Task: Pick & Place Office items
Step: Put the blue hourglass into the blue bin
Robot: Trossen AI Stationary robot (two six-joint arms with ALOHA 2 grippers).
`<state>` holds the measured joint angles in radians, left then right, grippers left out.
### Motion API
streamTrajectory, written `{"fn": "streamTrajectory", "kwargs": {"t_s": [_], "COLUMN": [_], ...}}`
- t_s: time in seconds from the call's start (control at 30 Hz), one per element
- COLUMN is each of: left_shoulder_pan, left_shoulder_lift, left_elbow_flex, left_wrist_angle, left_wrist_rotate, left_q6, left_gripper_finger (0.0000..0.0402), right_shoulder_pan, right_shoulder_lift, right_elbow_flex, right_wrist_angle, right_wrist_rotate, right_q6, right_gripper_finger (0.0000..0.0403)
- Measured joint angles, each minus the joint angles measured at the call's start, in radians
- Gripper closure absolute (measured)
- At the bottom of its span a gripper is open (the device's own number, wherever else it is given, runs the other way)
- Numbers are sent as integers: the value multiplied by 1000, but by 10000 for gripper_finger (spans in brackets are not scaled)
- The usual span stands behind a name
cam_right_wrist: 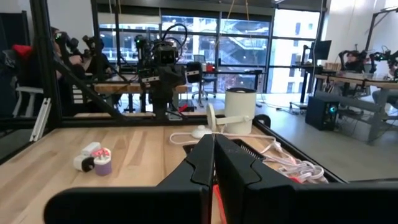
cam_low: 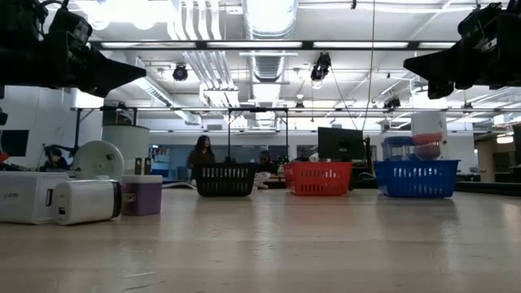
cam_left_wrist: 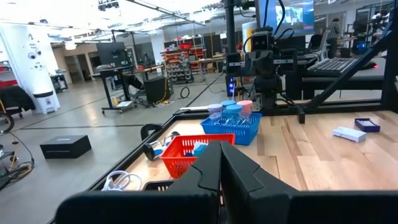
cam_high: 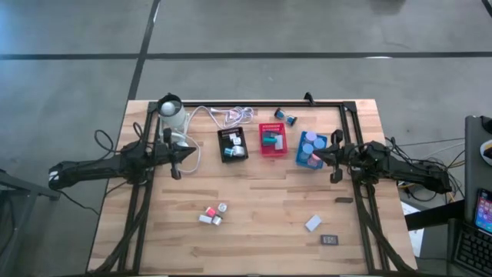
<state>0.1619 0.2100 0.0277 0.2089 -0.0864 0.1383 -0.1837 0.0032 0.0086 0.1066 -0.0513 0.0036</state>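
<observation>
Presently, both claws are clenched on nothing and raised clear of the tabletop (cam_high: pixel 254 231).

Left claw (cam_high: pixel 176 159): fingers pressed together, hovering just beside the black tray (cam_high: pixel 233 144), on its outer side. Arm stretched inward from the left edge.

Right claw (cam_high: pixel 335 161): fingers pressed together, hovering just beside the blue tray (cam_high: pixel 310 149). Arm stretched inward from the right edge.

Trays, back row, left to right: black tray, holding white pieces and a teal one; red tray (cam_high: pixel 271 138), holding teal pieces; blue tray, holding blue rolls and one pink.

Office items not yet sorted:
- A small cluster (cam_high: pixel 213 215) near the front, left of centre: a pink-marked piece, a lavender roll and white blocks, touching or nearly so.
- A white block (cam_high: pixel 312 223) front right, lying alone.
- A small dark rectangle (cam_high: pixel 329 240) just in front of that block.
- Another dark rectangle (cam_high: pixel 344 200) by the right arm.
- A blue piece (cam_high: pixel 290 118) with dark ends behind the red tray.

Other: white coiled cable (cam_high: pixel 231 116) and a white round device (cam_high: pixel 171 110) at the back left.

Step in hand, as judged: between placements, with sorting partly done. The next move calls for one claw to release, travel to a loose piece at the front, descend over it and close.
</observation>
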Motion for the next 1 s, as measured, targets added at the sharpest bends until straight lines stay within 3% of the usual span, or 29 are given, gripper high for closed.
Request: {"fn": "streamTrajectory", "kwargs": {"t_s": [0.47, 0.63, 0.8, 1.0], "left_shoulder_pan": [0, 0, 0, 0], "left_shoulder_lift": [0, 0, 0, 0], "left_elbow_flex": [0, 0, 0, 0], "left_wrist_angle": [0, 5, 13, 18], "left_wrist_rotate": [0, 0, 1, 1], "left_q6": [-1, -3, -8, -9], "left_gripper_finger": [396, 396, 396, 396], "right_shoulder_pan": [0, 0, -1, 0], "right_shoulder_lift": [0, 16, 92, 296], "right_elbow_flex": [0, 2, 41, 220], "right_wrist_angle": [-1, 111, 100, 26], "right_wrist_rotate": [6, 55, 139, 191], "right_q6": [25, 63, 76, 88], "right_gripper_finger": [394, 394, 394, 394]}}
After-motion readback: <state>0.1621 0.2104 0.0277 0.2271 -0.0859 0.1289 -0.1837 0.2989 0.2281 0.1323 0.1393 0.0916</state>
